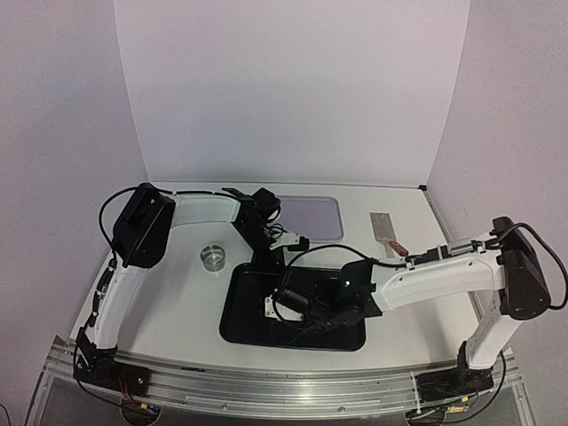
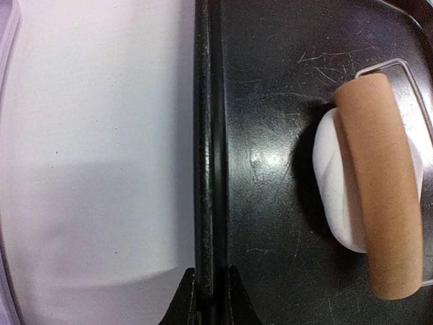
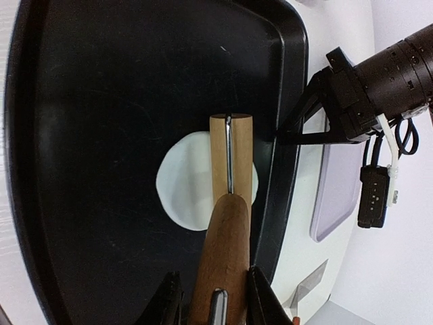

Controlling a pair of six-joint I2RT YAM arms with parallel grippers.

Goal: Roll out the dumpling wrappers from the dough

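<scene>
Dough disc (image 3: 179,183) sits flat in the black tray (image 3: 101,101), close to the rim that the left hand (image 2: 206,301) is pinched onto. Meanwhile the right hand (image 3: 211,298) is clamped on the rolling pin (image 3: 218,156), which lies on the disc with its long axis pointing straight out from the fingers. So the dough's dead ahead of the right hand, and I'd guess the stroke has to go sideways, across that axis.

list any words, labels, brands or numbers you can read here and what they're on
No text can be read in any view.
The black tray, roller and dough disc carry no markings.
The only sign is a green light on the right arm.
</scene>
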